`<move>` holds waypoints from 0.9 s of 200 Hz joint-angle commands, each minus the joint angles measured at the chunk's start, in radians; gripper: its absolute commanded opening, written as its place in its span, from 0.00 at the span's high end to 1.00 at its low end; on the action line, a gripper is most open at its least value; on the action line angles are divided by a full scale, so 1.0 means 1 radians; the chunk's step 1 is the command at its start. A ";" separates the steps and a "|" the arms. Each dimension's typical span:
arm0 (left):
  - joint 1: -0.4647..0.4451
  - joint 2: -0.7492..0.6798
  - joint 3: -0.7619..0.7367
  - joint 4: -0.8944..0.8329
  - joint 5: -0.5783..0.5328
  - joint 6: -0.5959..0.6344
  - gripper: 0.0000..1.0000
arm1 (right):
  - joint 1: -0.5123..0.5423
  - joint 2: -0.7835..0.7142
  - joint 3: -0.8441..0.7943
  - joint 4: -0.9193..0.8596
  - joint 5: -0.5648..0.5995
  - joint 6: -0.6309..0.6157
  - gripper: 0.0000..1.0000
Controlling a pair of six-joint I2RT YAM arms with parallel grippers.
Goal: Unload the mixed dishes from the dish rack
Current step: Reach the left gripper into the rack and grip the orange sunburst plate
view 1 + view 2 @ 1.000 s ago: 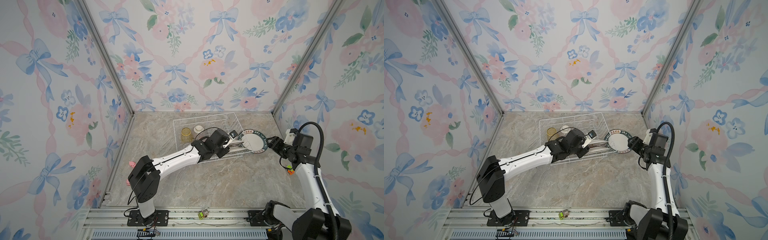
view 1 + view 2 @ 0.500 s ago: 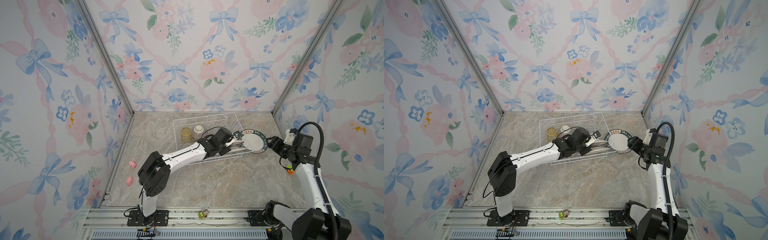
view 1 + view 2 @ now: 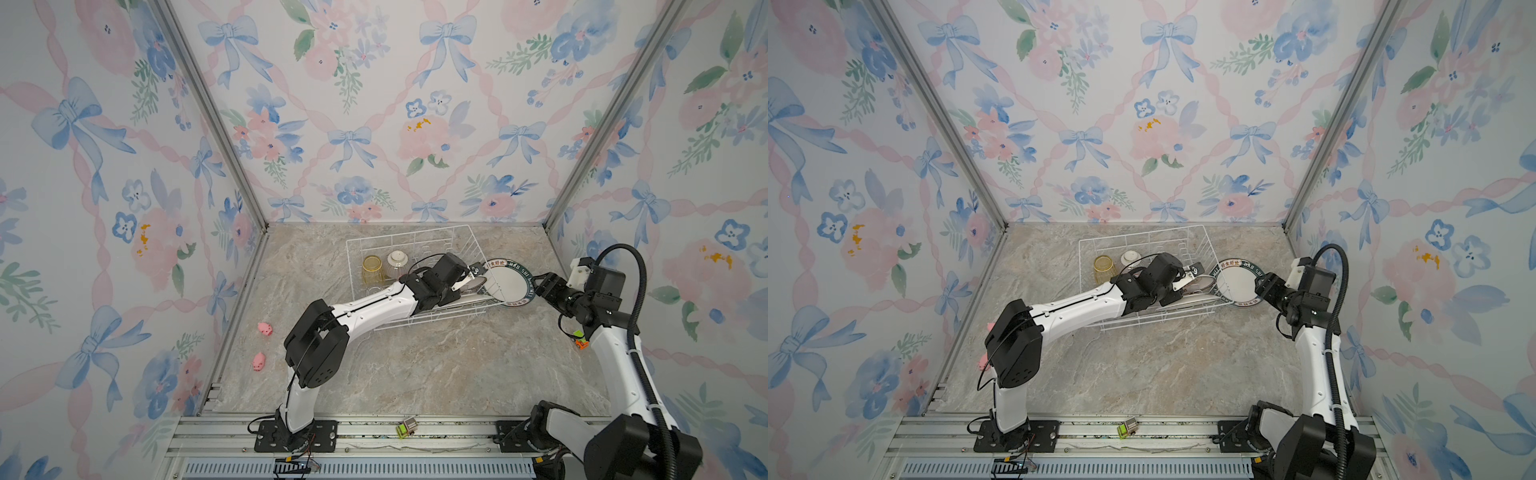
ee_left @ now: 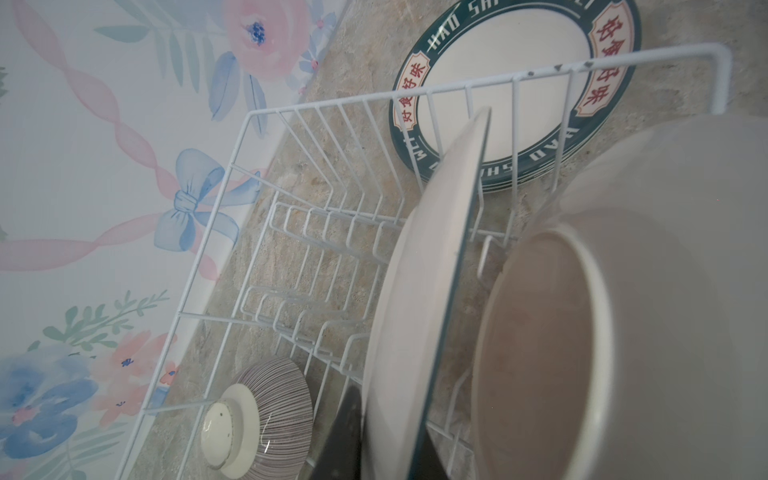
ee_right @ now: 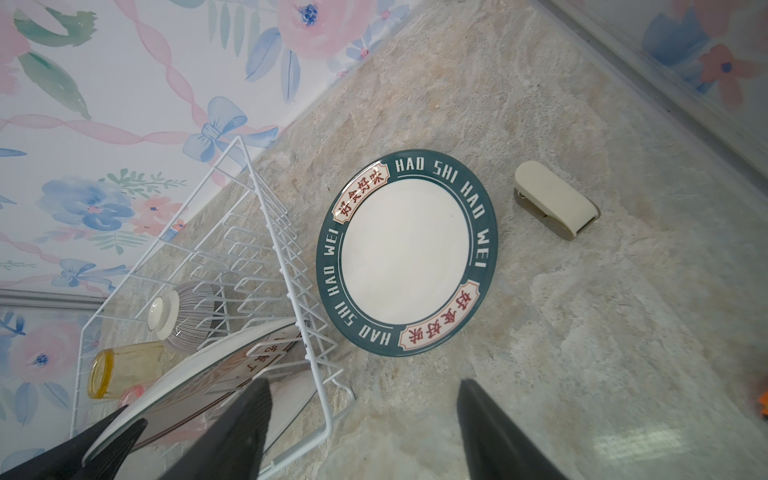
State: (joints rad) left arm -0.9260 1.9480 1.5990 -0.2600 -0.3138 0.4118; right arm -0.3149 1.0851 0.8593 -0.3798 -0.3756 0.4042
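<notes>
Left jaws: closing on the rim of an upright plate [image 4: 415, 311], a dark finger [image 4: 347, 436] against one face; left gripper [image 4: 390, 455] reaching into the rack from the near side.
Right jaws: spread wide, nothing between them; right gripper [image 5: 361, 382] hovering over bare table [image 5: 582, 332] on the right side of the unloaded plate [image 5: 405, 253].
Rack: the dish rack [image 3: 415, 237] at the far part of the table, a little right of centre.
Target dish: the upright plate on edge among the prongs [image 4: 316, 232] at the rack's right end, leaning a little, close beside another white dish [image 4: 602, 332] shown from its underside; touching or apart, cannot tell.
Already out: the unloaded plate, flat on the table just right of the rack, lettered rim up.
Left inside: yellow tumbler [image 3: 372, 268] and ribbed bowl [image 3: 398, 262], the bowl upturned, at the far left end; a pink tumbler [image 5: 129, 392] glimpsed past the plates.
Strays: pink toys [image 3: 264, 329] near the left wall, well apart from the rack.
Step in hand: by the look of it, taking the next plate; grip still closing, lift not yet begun.
Next move: likely a straight lift along the slot until the rim clears prongs and wall, without dragging the neighbouring dish, then over the right wall and down beside or onto the unloaded plate.
Progress: early, judging by one plate out and most dishes inside.
</notes>
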 commanded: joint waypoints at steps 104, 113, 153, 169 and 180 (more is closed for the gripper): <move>0.003 0.012 0.039 0.102 -0.191 0.049 0.92 | 0.000 0.000 -0.022 0.019 -0.020 0.011 0.27; 0.005 0.005 0.046 0.102 -0.199 0.045 0.92 | 0.000 -0.001 -0.020 0.018 -0.022 0.009 0.27; 0.009 -0.040 0.061 0.102 -0.217 0.018 0.93 | 0.000 -0.007 -0.017 0.019 -0.029 0.010 0.27; 0.009 -0.063 0.059 0.101 -0.226 0.015 0.93 | 0.001 -0.010 -0.016 0.019 -0.032 0.011 0.27; 0.011 -0.075 0.060 0.102 -0.235 0.013 0.93 | 0.001 -0.013 -0.014 0.019 -0.032 0.011 0.27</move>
State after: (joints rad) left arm -0.9291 1.9572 1.6157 -0.2417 -0.4500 0.4675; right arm -0.3149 1.0863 0.8501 -0.3645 -0.3893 0.4076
